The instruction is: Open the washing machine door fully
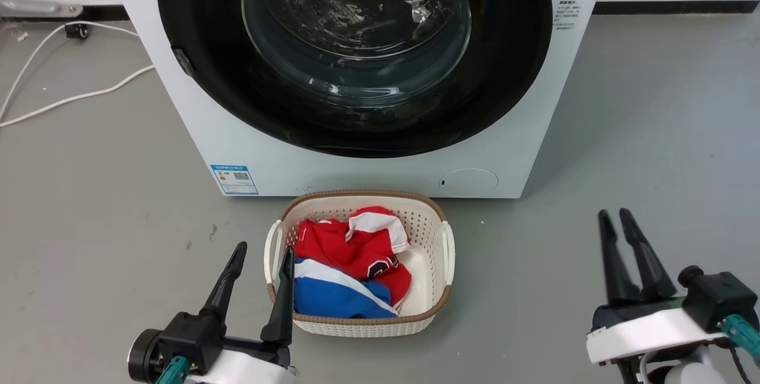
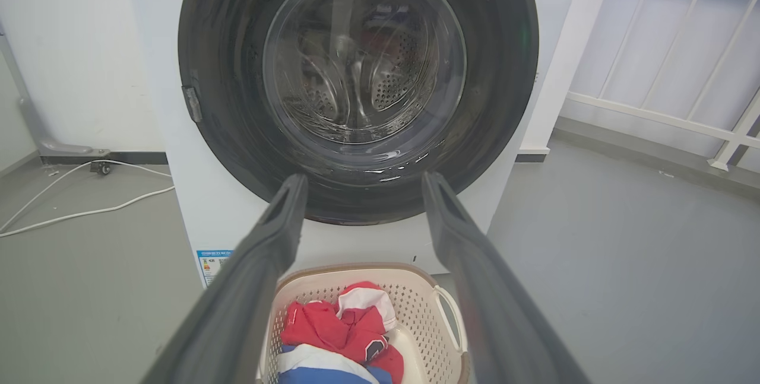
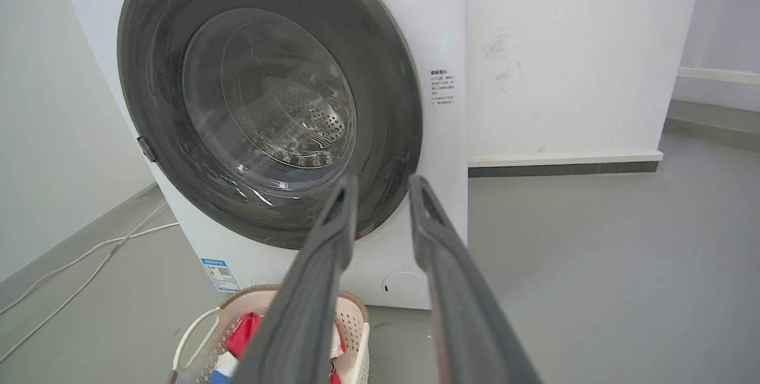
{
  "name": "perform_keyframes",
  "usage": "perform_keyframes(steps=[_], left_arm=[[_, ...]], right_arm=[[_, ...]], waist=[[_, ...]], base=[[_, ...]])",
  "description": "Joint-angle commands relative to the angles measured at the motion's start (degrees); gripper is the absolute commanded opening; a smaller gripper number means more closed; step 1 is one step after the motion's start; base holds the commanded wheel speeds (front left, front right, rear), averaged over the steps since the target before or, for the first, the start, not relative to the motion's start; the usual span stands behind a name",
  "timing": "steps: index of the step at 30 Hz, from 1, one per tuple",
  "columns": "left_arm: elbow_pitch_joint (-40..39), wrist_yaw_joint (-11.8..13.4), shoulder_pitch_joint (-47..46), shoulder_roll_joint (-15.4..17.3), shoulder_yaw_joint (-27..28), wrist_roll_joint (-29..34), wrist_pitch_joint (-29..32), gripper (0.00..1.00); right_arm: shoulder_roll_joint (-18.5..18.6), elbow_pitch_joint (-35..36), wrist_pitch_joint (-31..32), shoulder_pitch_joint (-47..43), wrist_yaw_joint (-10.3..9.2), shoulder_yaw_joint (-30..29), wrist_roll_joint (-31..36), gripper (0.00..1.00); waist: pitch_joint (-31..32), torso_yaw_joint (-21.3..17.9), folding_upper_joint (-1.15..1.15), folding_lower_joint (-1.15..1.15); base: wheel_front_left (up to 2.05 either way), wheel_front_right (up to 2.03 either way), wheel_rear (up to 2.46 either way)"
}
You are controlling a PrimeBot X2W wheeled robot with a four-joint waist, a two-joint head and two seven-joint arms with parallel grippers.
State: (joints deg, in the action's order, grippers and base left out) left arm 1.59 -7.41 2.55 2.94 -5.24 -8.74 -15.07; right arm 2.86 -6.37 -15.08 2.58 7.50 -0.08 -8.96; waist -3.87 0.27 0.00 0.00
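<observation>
Door (image 1: 504, 75) closed, left gripper (image 1: 265, 248) spread wide; right gripper (image 1: 614, 213) slightly parted, both empty

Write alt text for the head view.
A white washing machine stands with its black-rimmed door shut. Before it on the grey floor sits a laundry basket of red, white and blue clothes, between the open left tool and right tool.
</observation>
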Motion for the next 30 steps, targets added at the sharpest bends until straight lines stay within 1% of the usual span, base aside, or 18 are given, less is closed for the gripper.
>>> perform_keyframes(steps=[1,6,9,10,13,17,21,22,27,30], left_arm=[[-0.1,-0.06,-0.66,-0.08,-0.15,0.38,-0.16,1.0],[-0.27,-0.07,-1.82,-0.08,-0.98,0.58,-0.16,1.0],[-0.52,-0.07,-2.71,-0.08,-1.15,0.77,-0.16,1.0],[-0.52,-0.07,-2.71,-0.08,-1.15,0.77,-0.16,1.0],[-0.53,-0.07,-3.5,-0.08,-1.44,1.07,-0.16,1.0],[-0.64,-0.07,-4.91,-0.08,-1.96,1.27,-0.16,1.0],[-0.96,-0.07,-6.62,-0.08,-2.66,1.24,-0.16,1.0],[-1.29,-0.07,-7.16,-0.08,-2.64,1.27,-0.16,1.0],[-2.65,-0.07,-8.67,-0.08,-2.9,0.81,-0.16,1.0],[-2.89,-0.07,-9.43,-0.09,-3.24,0.86,-0.16,1.0]], right_arm=[[0.03,-0.05,-0.15,0.96,-0.02,-0.45,-1.3,0.0],[0.02,-1.13,-0.14,3.9,-0.02,-3.09,-5.43,0.0],[0.02,-2.92,-0.13,7.27,-0.02,-4.94,-9.29,0.0],[0.02,-2.92,-0.13,7.27,-0.02,-4.94,-9.29,0.0],[0.31,-5.54,1.16,12.01,-0.02,-7.01,-13.81,0.0],[2.65,-7.86,8.07,20.09,-0.02,-10.68,-23.3,0.0],[6.62,-9.59,16.25,28.48,-0.02,-13.91,-30.4,0.0],[7.88,-9.99,18.01,30.41,-0.01,-14.33,-30.91,0.0],[10.5,-13.53,28.19,40.55,-0.01,-16.87,-35.85,0.0],[11.24,-16.94,35.18,46.83,-0.01,-18.14,-37.21,0.0]], waist=[[-0.52,0.15,0.0,0.0],[-2.51,0.53,0.0,0.0],[-4.28,0.76,0.0,0.0],[-4.28,0.76,0.0,0.0],[-5.73,1.03,0.0,0.0],[-7.82,1.66,0.0,0.0],[-10.26,2.84,0.0,0.0],[-10.91,3.19,0.0,0.0],[-13.96,5.02,0.0,0.0],[-15.66,5.98,0.0,0.0]], base=[[0.0,0.0,0.0],[0.0,0.0,0.0],[0.0,0.0,0.0],[0.0,0.0,0.0],[0.0,0.0,0.0],[0.0,0.0,0.0],[0.0,0.0,0.0],[0.0,0.0,0.0],[0.0,0.0,0.0],[0.0,0.0,0.0]])
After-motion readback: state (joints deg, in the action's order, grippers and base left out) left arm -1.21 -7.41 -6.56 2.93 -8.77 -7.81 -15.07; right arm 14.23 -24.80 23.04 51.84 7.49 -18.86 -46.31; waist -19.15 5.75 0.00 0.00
